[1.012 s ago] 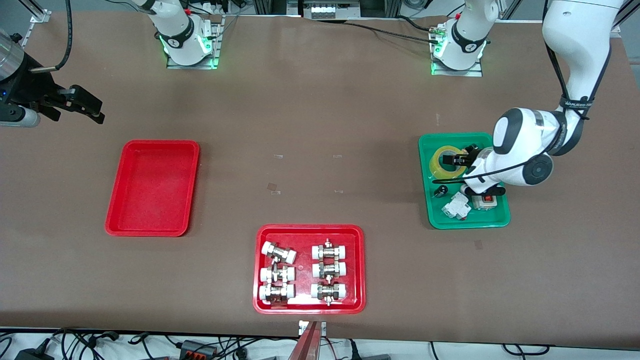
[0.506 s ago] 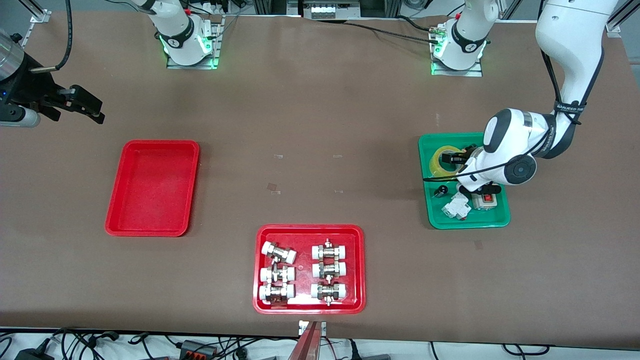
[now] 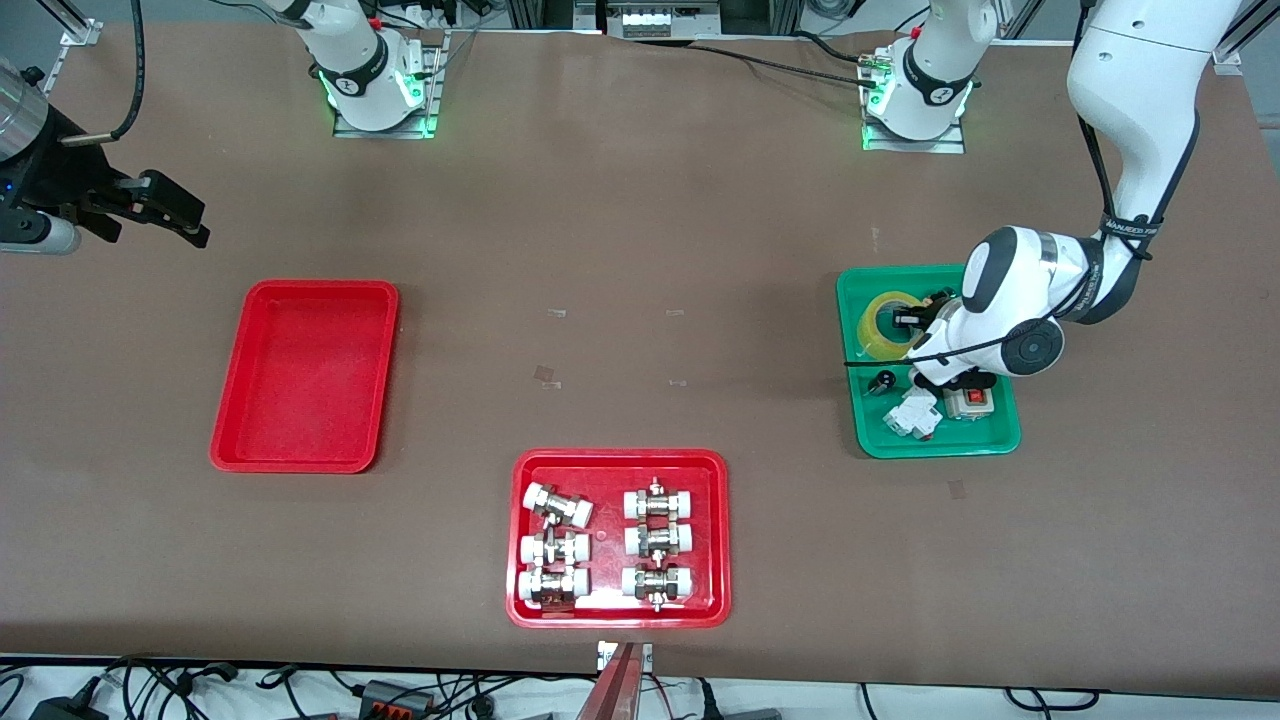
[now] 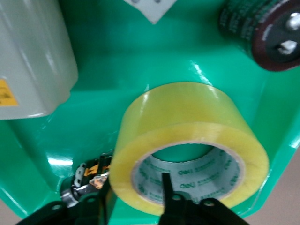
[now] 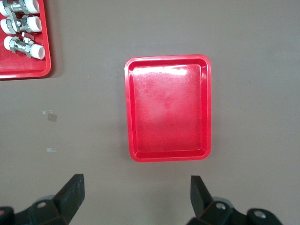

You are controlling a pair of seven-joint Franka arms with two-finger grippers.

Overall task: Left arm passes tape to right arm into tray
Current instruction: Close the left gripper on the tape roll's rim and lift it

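Note:
The yellow tape [image 3: 884, 326] lies flat in the green tray [image 3: 940, 446] at the left arm's end of the table. My left gripper [image 3: 906, 321] is down at the roll, closing. In the left wrist view the tape [image 4: 187, 117] fills the middle, and my left gripper [image 4: 136, 197] straddles the roll's wall, one finger inside the white core and one outside. The plain red tray [image 3: 305, 375] sits toward the right arm's end. My right gripper [image 3: 185, 222] waits open and empty in the air beside it. The right wrist view shows the red tray [image 5: 168, 112] under the right gripper [image 5: 136, 192].
The green tray also holds a black cylinder [image 3: 880, 381], a white part [image 3: 912, 415] and a red-buttoned switch [image 3: 972, 402]. A red tray of white-capped metal fittings [image 3: 618, 470] sits near the table's front edge, mid-table.
The left arm has swung in toward the tape and lowered its hand, so the fingers now sit around the roll's wall. The right arm has not moved.

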